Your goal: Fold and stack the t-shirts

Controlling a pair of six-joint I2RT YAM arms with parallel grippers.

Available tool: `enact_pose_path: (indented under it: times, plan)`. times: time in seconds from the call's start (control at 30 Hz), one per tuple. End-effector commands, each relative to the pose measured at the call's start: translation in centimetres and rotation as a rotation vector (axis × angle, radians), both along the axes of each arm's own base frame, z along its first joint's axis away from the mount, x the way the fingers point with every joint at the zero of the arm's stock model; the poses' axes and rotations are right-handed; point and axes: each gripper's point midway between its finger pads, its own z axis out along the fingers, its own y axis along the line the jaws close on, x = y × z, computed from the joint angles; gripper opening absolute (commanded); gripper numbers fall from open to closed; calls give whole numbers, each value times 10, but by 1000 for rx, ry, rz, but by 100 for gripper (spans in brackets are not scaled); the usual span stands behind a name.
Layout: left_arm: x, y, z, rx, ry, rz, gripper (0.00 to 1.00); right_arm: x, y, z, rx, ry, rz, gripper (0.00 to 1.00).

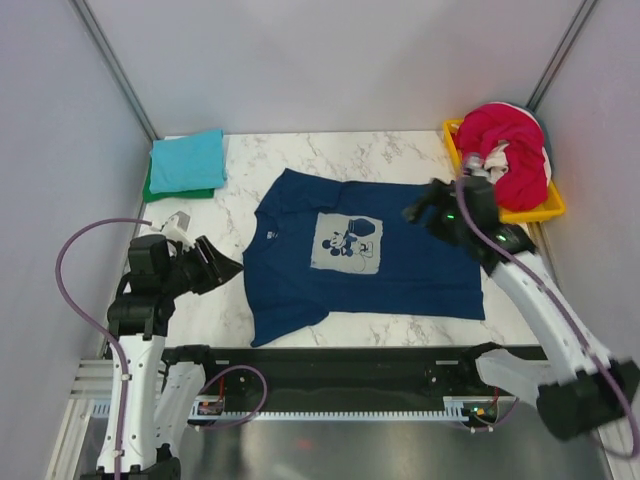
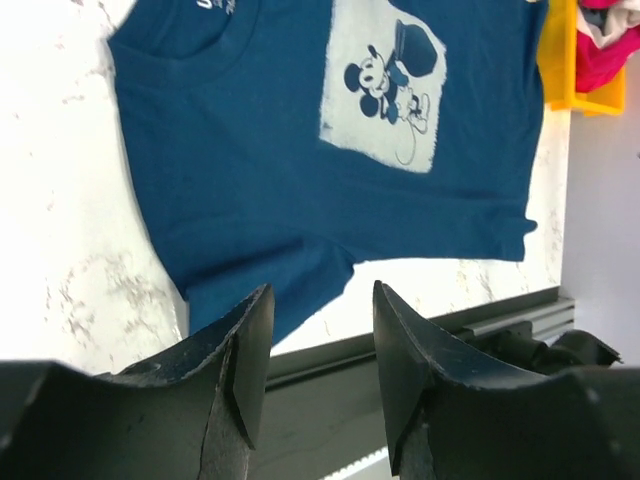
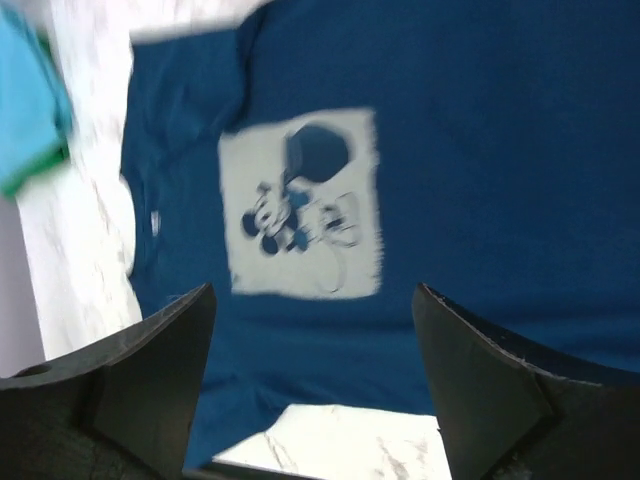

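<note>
A navy blue t-shirt [image 1: 400,260] lies spread flat on the marble table, its pale cartoon print [image 1: 347,243] facing up. My left gripper [image 1: 232,268] hangs open just off the shirt's left edge with nothing between its fingers; in the left wrist view the left gripper [image 2: 322,290] sits over the table's near edge, with the navy shirt [image 2: 250,170] beyond. My right gripper [image 1: 418,208] stands open above the shirt's back right part; the right wrist view shows the right gripper [image 3: 312,290] wide and empty over the navy cloth [image 3: 480,150]. A folded teal shirt [image 1: 187,160] rests on a green one [image 1: 153,190] at the back left.
A yellow tray [image 1: 540,210] at the back right holds a heap of magenta-red cloth [image 1: 505,135] with white cloth [image 1: 497,155] in it. A black rail [image 1: 350,360] runs along the table's near edge. Pale walls close in on the left, back and right.
</note>
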Motion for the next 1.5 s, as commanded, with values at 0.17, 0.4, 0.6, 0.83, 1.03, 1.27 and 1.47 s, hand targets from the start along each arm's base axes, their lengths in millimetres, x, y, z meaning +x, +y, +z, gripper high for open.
enact_pose_path:
  times: [0.17, 0.4, 0.6, 0.83, 1.03, 1.27, 1.47]
  plan:
    - [39, 19, -16, 95, -32, 55, 50, 123, 183, -50, -15, 87, 386, 85]
    - [41, 24, -20, 105, -21, 90, 49, 202, 242, -135, -3, 214, 441, 83]
    - [40, 25, -19, 107, -28, 96, 48, 222, 254, -153, 12, 229, 426, 82]
    - [40, 25, -17, 108, -36, 95, 47, 214, 258, -169, 5, 259, 432, 79]
    - [39, 25, -16, 108, -41, 96, 47, 189, 232, -177, -51, 294, 381, 78]
    - [39, 25, -15, 107, -47, 94, 46, 181, 233, -177, -11, 290, 380, 78]
    - [38, 25, -14, 107, -53, 94, 46, 185, 248, -171, 11, 270, 397, 77]
